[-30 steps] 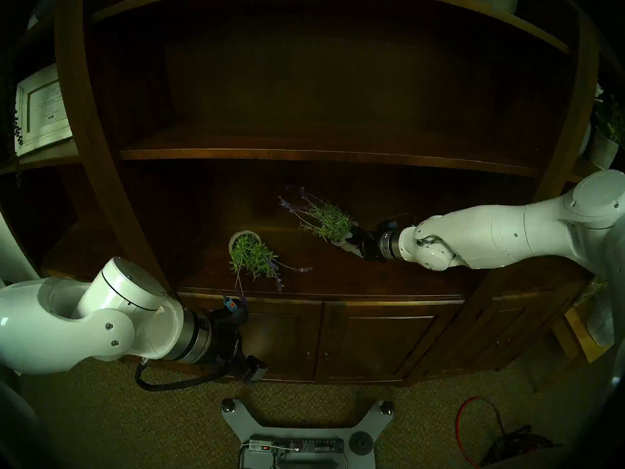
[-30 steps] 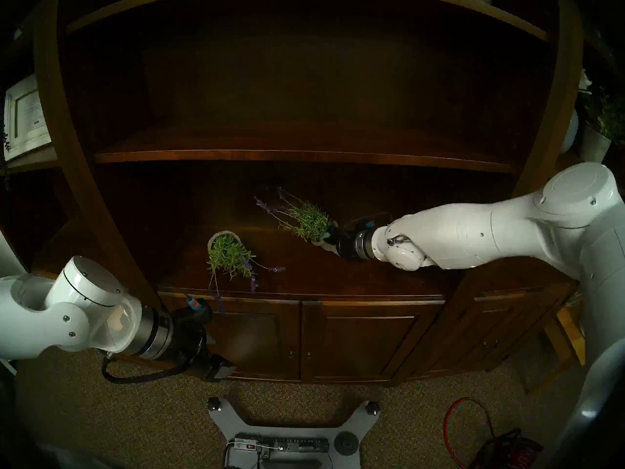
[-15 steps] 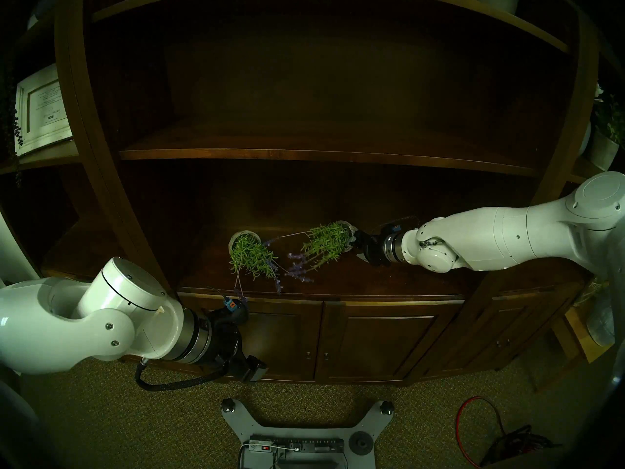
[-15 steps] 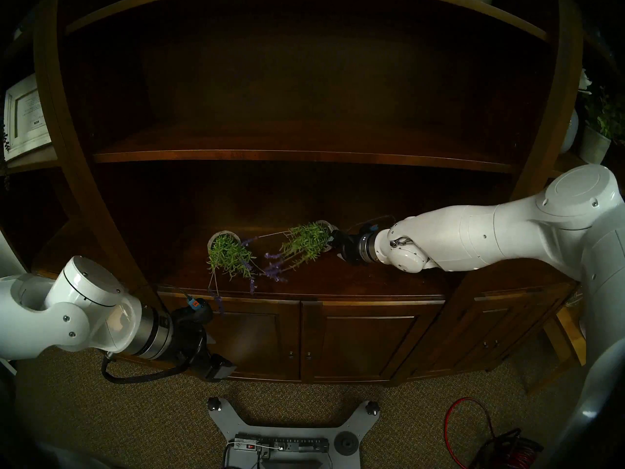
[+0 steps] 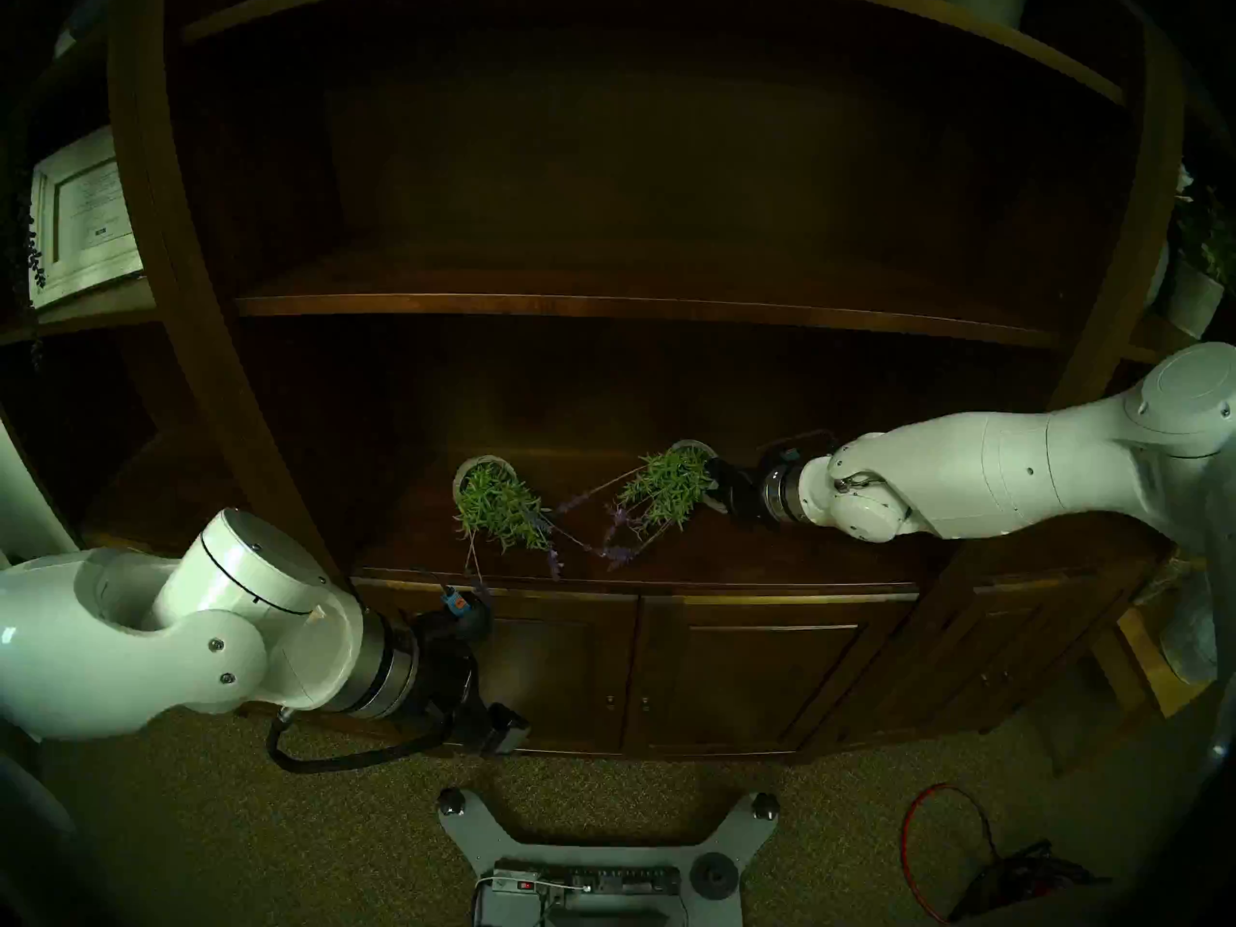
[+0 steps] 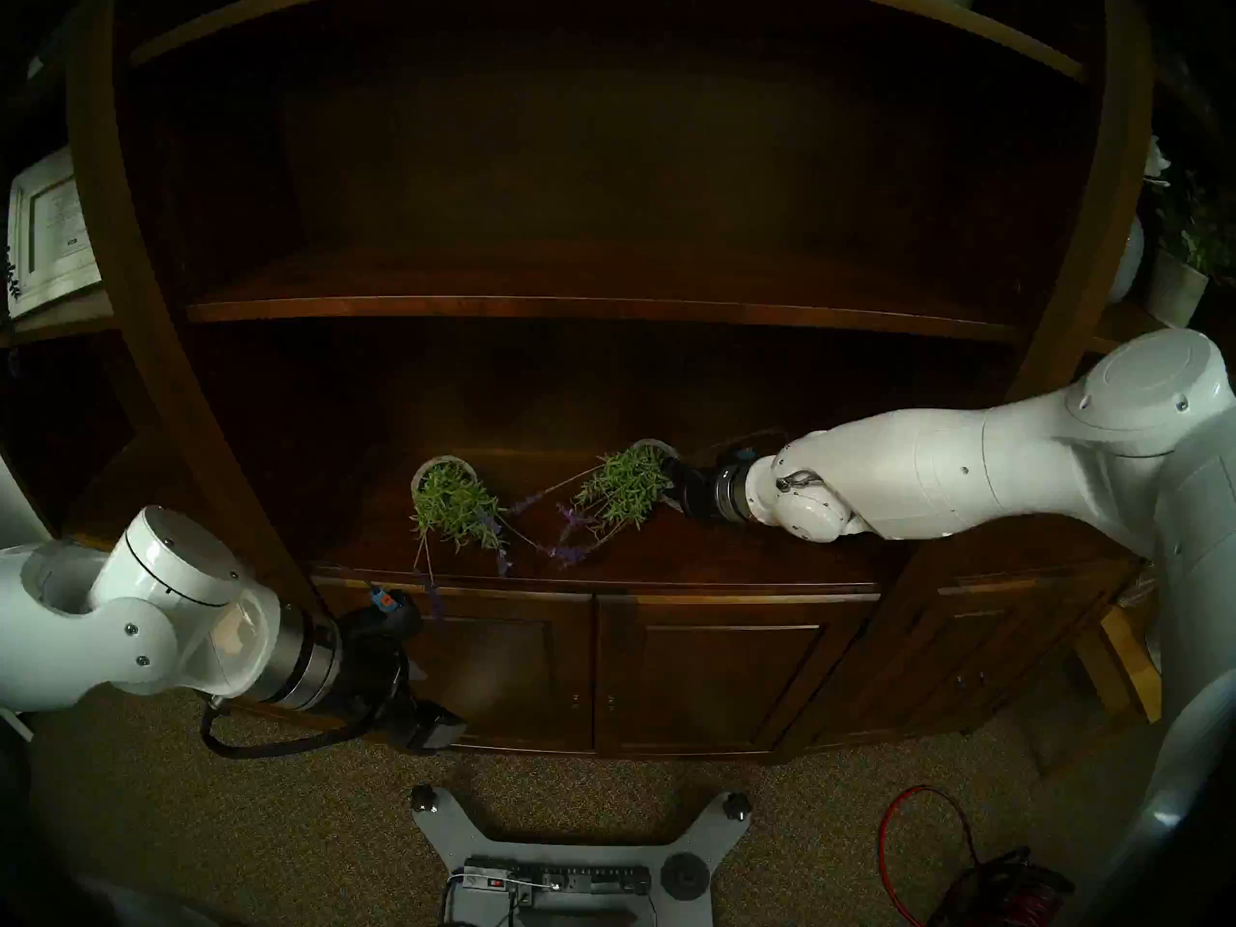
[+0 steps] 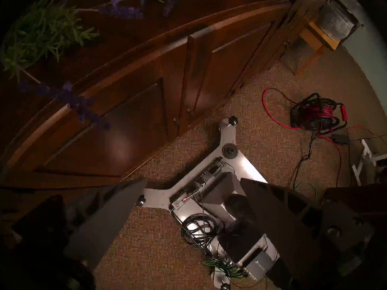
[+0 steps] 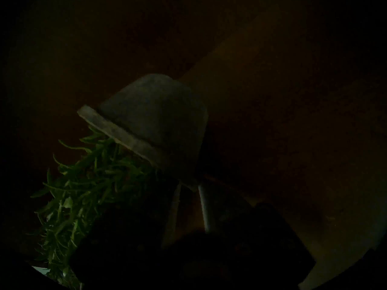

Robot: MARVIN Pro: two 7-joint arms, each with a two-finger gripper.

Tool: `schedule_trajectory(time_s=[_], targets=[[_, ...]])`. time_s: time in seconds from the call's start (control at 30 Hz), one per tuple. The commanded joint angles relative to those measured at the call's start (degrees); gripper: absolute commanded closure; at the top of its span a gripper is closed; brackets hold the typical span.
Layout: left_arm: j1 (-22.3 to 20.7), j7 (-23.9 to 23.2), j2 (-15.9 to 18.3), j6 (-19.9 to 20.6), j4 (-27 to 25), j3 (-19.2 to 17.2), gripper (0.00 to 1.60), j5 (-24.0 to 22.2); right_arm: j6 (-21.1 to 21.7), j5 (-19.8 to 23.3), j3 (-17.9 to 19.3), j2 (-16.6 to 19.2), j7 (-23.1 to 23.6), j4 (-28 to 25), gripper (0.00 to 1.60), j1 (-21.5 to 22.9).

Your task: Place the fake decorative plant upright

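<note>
Two potted fake plants on the cabinet worktop (image 5: 769, 558). Left plant (image 5: 498, 501) lies on its side, foliage toward me. Right plant (image 5: 669, 487) sits tilted, foliage spilling toward me, so not upright yet. My right fingers (image 5: 717, 487) are at its pot (image 8: 155, 115); too dark to tell if they pinch it. My left fingers (image 7: 189, 196) hang spread, empty, off the cabinet front. Left: stand it up, let go.
</note>
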Motion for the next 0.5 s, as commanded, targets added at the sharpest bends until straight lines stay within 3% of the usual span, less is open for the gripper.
schedule_trajectory(time_s=[0.0,0.2,0.47], targets=[[-0.7,0.1,-0.1,0.0,-0.2,-0.8,0.00,0.0,-3.7,-3.0,-0.5,-0.1,-1.5,-2.6,1.04,4.1],[-0.7,0.1,-0.1,0.0,-0.2,-0.7,0.00,0.1,-6.4,-5.1,-0.8,-0.6,-3.8,-5.3,0.97,6.0],[-0.7,0.1,-0.1,0.0,-0.2,-0.8,0.00,0.0,-8.7,-6.6,-1.1,-0.9,-6.2,-7.1,1.00,6.8]])
